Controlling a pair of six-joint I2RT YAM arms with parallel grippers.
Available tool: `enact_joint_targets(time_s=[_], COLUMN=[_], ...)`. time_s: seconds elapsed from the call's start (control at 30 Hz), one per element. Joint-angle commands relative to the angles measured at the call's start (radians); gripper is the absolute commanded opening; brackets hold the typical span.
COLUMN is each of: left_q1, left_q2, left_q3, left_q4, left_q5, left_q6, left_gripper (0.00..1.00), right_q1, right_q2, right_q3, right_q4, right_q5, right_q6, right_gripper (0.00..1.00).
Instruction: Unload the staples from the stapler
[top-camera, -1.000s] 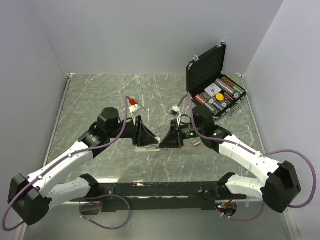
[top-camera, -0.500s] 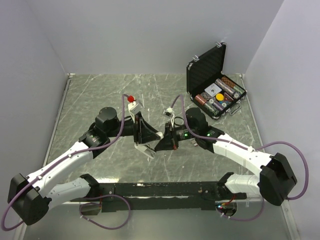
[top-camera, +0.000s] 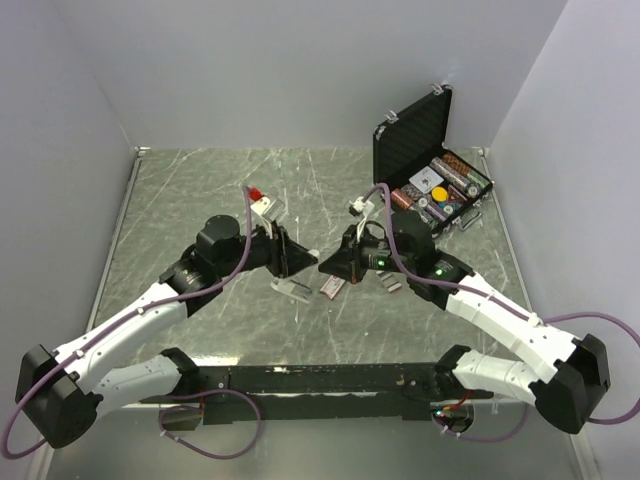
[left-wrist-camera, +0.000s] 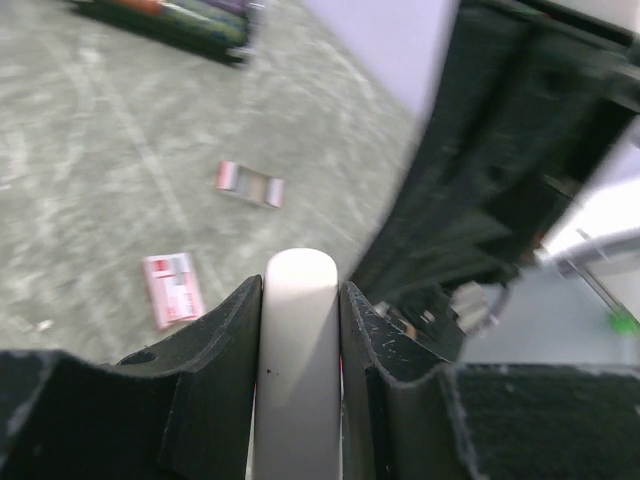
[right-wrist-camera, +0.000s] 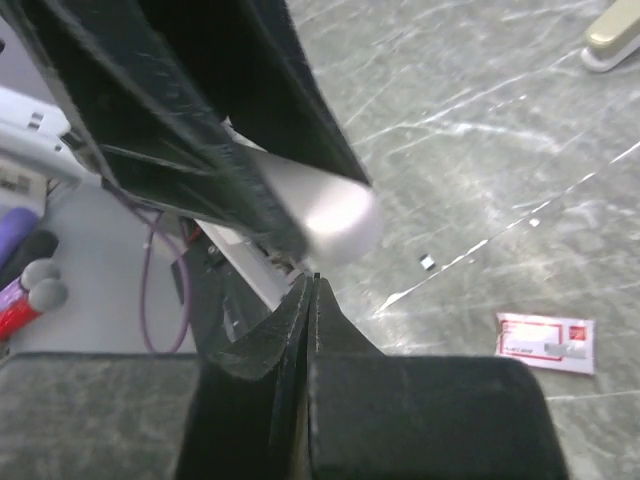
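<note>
**Item 1, left arm.** Left pincer (left-wrist-camera: 300, 292) is closed hard on an off-white bar (left-wrist-camera: 298, 350) w/ a rounded end. Both fingers bear flat on its sides, no gap. We judge the bar to be one arm of the stapler, held clear of the surface (top-camera: 180, 200).

**Item 2, right arm.** Right pincer (right-wrist-camera: 312, 292) sits just beside the bar's rounded end, fingers pressed tip to tip. Whether anything thin is nipped betw. them we cannot tell.

**Item 3, staples.** A tiny grey fleck (right-wrist-camera: 427, 262) lies on the surface near the pink-and-white box (right-wrist-camera: 545, 342). It is prob. one of the staples but too small to confirm. We see none in the bar itself from any view.

**Item 4, other.** A beige stapler-like piece (right-wrist-camera: 610, 42) hangs in the air; whether it joins the held bar is unclear. A second small box (left-wrist-camera: 250, 185) lies apart. An open case (top-camera: 415, 150) stands far right, not involved.

**Assessment.** Step in hand is extraction: left holds, right works at the bar's end. We put it approx. mid-task, given the fleck already down.

**Next move, in our view.**
- If the right pincer holds a strip, it sets that down first.
- It then parts slightly, lines up w/ the channel mouth and draws any strip inside straight out.
- The left pincer must hold the bar rigid.
</note>
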Motion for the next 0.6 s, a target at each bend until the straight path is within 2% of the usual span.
enact_joint_targets(time_s=[0.0,0.2,0.37,0.57], left_q1=[-0.004,-0.002,-0.004,-0.004], left_q2=[0.014,0.060,0.093,0.132], left_q3=[0.066,0.108,0.115,0.125], left_q4=[-0.019,-0.044,-0.044,-0.071], left_q5=[-0.219,-0.375,-0.396,-0.445], left_q6=[-0.030,-0.087,-0.106,-0.130], left_gripper=[0.01,0.01,0.01,0.01], right_q1=[0.005,0.005,0.010,0.033], right_q2=[0.051,0.178,0.269,0.376], right_q3=[0.045,0.044,0.041,0.077], right_q4=[0.046,0.205,0.362,0.433], right_q5=[0.076,0.081,0.098,0.079], right_q6=[-0.006,0.057,0.111,0.129], right_gripper=[0.00,0.00,0.00,0.00])
